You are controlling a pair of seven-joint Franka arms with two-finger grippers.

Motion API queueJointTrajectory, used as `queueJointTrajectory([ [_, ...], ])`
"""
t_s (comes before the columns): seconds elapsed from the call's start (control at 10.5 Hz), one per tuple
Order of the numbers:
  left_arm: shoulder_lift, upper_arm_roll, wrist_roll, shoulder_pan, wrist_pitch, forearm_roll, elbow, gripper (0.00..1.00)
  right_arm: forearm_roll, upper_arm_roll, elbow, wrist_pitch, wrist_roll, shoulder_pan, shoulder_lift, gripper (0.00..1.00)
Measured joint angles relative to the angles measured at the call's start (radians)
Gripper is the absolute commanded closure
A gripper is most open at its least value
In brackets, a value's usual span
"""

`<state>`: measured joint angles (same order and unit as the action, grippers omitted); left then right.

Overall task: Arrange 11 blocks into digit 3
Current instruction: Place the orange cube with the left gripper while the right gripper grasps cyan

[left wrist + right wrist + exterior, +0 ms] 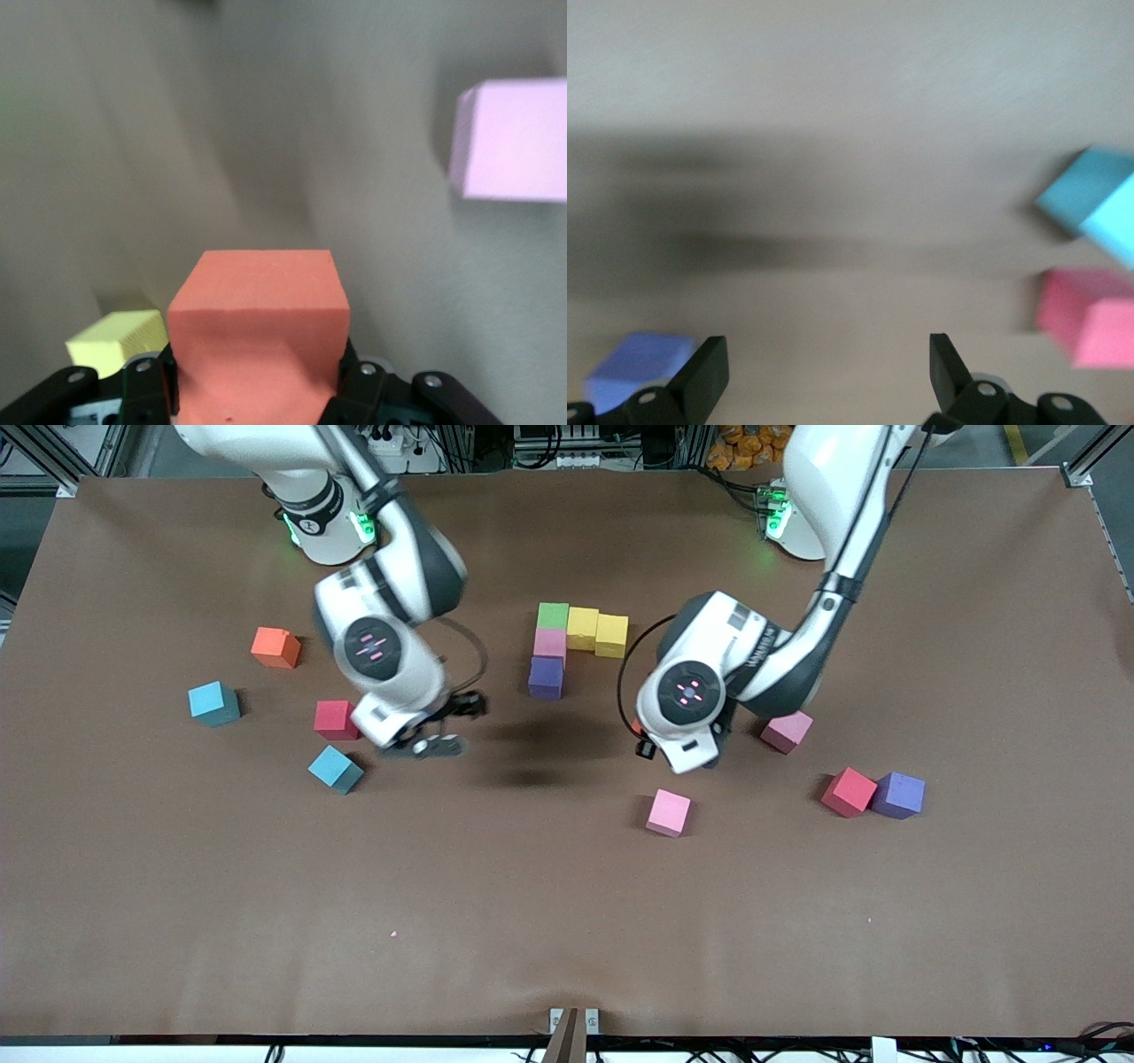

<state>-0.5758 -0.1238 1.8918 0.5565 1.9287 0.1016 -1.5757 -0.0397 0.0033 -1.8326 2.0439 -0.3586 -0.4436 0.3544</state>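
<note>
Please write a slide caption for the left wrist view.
Left gripper holds an orange block above the table.

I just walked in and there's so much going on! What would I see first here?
Probably the left gripper, shut on an orange block above the table's middle. Next, the started figure: green, pink and purple cubes in a column with two yellow ones branching off. The right gripper hangs open beside a red block.

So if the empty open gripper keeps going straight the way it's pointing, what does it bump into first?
Probably just the bare table. The right gripper is open and empty, with nothing between its fingers. The cyan block, red block and purple block sit off to the sides.
</note>
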Motion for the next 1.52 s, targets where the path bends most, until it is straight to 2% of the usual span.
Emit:
queueJointTrajectory([
  [0.19,-0.002,0.000,0.117,0.075,0.132,-0.006,-0.090,0.94,0.102,0.000,-0.021,0.072,0.111,0.116,0.014,0.00],
  [0.48,0.000,0.001,0.233,0.175,0.321,-0.037,-0.215,0.94,0.121,0.002,-0.025,0.108,0.296,0.214,0.036,0.00],
  [0.67,0.001,0.001,0.278,0.214,0.387,-0.081,-0.270,0.94,0.127,0.003,-0.033,0.142,0.510,0.259,0.049,0.00],
  [0.86,0.001,0.001,0.306,0.225,0.416,-0.089,-0.286,0.94,0.127,0.031,-0.093,0.209,0.702,0.326,0.059,0.00],
  [1.05,0.003,0.003,0.339,0.227,0.420,-0.090,-0.287,0.94,0.127,0.120,-0.141,0.220,0.802,0.379,0.058,0.00],
  [1.24,0.005,0.003,0.395,0.231,0.446,-0.091,-0.288,0.94,0.129,0.180,-0.161,0.223,0.911,0.383,0.058,0.00],
  [1.52,0.006,0.003,0.444,0.233,0.484,-0.097,-0.291,0.94,0.129,0.187,-0.197,0.265,1.071,0.428,0.058,0.00],
])
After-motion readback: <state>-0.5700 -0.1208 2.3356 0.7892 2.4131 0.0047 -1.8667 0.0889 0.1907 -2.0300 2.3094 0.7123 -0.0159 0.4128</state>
